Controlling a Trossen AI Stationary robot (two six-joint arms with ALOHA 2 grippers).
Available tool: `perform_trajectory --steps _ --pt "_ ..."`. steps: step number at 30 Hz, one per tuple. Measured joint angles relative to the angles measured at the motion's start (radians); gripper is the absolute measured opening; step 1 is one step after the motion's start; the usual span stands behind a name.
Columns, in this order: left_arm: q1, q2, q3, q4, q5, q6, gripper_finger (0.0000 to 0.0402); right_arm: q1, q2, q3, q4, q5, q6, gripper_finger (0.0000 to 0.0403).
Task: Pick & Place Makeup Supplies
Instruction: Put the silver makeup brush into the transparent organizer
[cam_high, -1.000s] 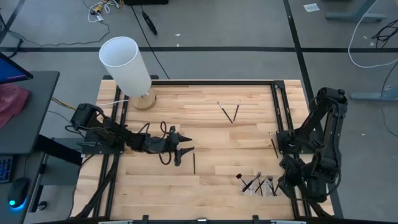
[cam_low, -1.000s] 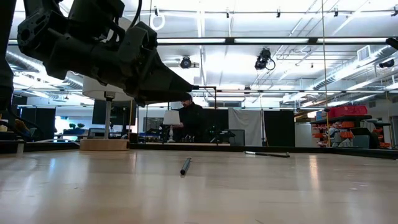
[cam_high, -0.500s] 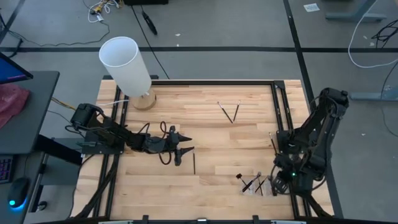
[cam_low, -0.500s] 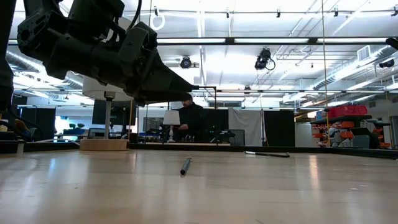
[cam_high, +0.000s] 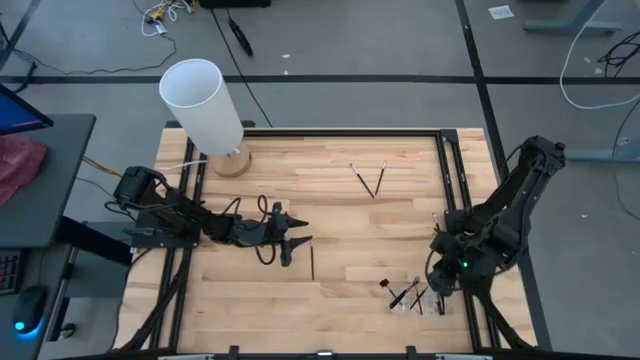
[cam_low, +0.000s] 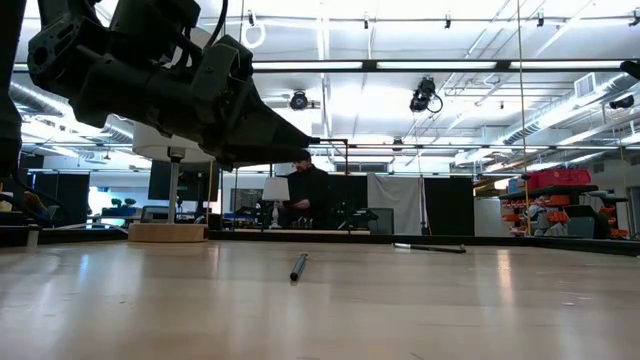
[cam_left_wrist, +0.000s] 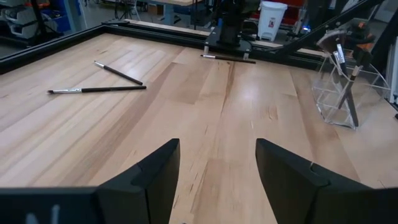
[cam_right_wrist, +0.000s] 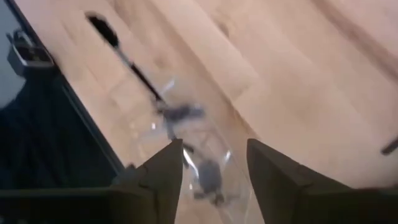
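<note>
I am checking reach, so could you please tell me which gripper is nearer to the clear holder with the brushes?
Right. The right gripper hangs just beside the clear holder, while the left gripper waits far across the table near its middle.

a lab or workshop hall: exposed ceiling pipes (cam_low: 420, 75), floor cables (cam_high: 590, 70), red storage bins (cam_low: 555, 180).
</note>
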Motion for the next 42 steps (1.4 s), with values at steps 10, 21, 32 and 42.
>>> perform_trajectory --steps 10,21,32,42 --pt "0.000 0.000 0.000 0.000 0.000 0.000 0.0213 -0.161 -0.010 0.000 -0.001 0.112 -0.206 0.0170" --pt "0.000 0.000 0.000 -0.001 0.000 0.000 0.0213 -0.495 -0.010 -0.194 -0.061 0.115 -0.287 0.0170" --pt "0.016 0.000 0.000 0.000 0.000 -0.006 0.0213 -0.837 0.070 -0.261 -0.039 -0.065 -0.470 0.0205" --pt "0.016 0.000 0.000 -0.004 0.001 -0.018 0.0213 -1.019 0.352 -0.262 -0.114 -0.121 -0.732 0.0143"
